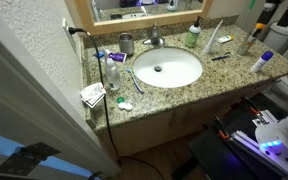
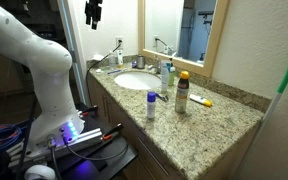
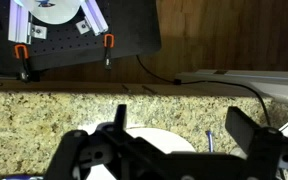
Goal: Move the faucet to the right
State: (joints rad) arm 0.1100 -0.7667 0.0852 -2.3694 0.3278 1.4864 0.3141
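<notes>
- Faucet (image 1: 155, 38) stands at the back rim of the white basin (image 1: 184, 68), with a metal cup (image 1: 126, 43) near it on the granite counter (image 1: 234, 60); nothing touches it.
- Jaws are spread wide and empty in the wrist view, which looks down on the counter's front edge, well apart from the faucet.
- Step in hand, as I judge it: the approach. The next move calls for reaching across the basin, coming down beside the spout and pushing it rightward.

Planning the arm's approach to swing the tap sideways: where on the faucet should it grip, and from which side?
Probably the faucet spout: it juts forward over the basin, so the open tool can straddle it from above. The mirror close behind rules out a rear approach.
</notes>
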